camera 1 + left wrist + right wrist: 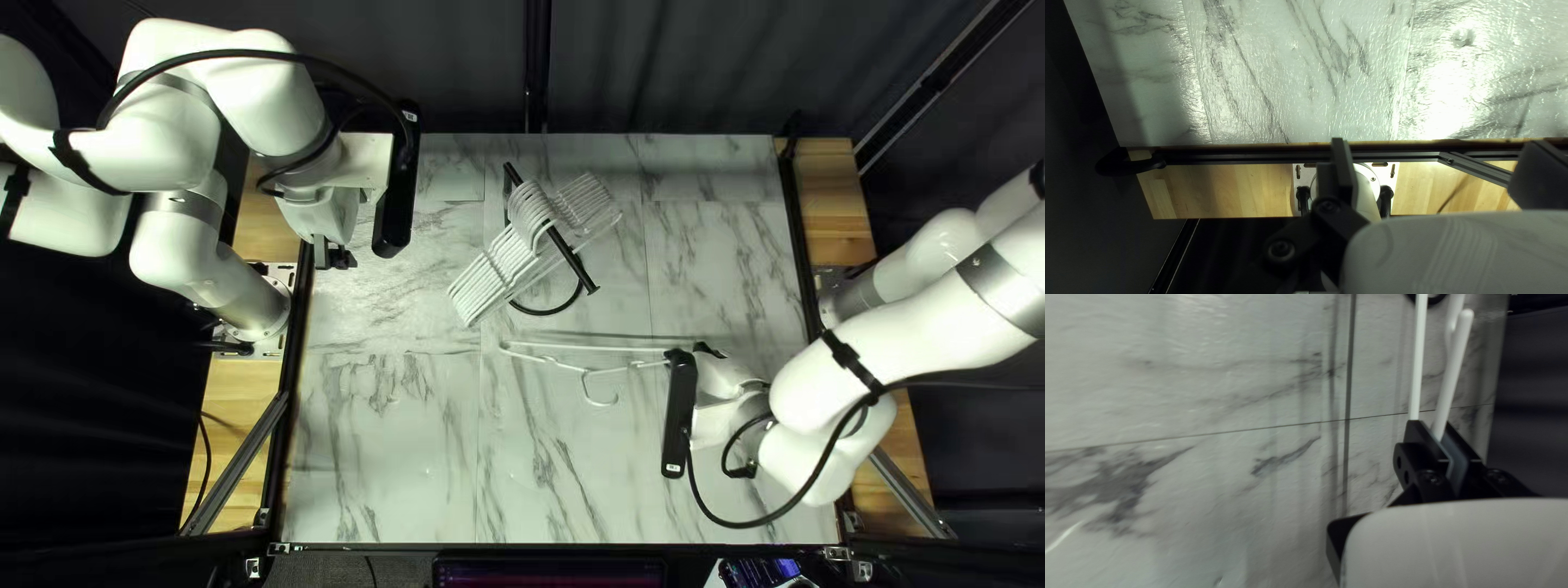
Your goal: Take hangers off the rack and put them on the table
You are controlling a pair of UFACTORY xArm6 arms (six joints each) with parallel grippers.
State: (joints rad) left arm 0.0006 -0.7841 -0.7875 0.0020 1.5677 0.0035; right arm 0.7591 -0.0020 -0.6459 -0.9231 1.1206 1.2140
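Clearly, one white hanger (588, 347) is away from the black rack (573, 262), reaching across the tabletop (381, 457) between the rack and the near edge, with one end toward the right edge. My right gripper (1431, 430) is clamped on that end, the slim frame pinched between its fingers. The hook (612, 403) points toward the near edge. Whether the frame touches the marble-patterned surface, I cannot tell. My left gripper (1436, 147) has its fingers wide apart with nothing between them, by the tabletop's left edge.

I judge the held hanger to be very light and fairly stiff, thin plastic or coated wire with a little spring in it. It should not break easily, but the smooth round bar could roll in the pads, and a grip at one end lets the far end swing or droop. Setting it down calls for a low, slow release, with the frame turned flat first.

The remaining hangers (490, 281) sit closely packed on the rack, well back from the near edge. Their hooks and shoulders may well snag on one another. For the next, the better hold is probably an outermost one, taken near the neck or upper shoulder and lifted clear of the bar before being drawn sideways.
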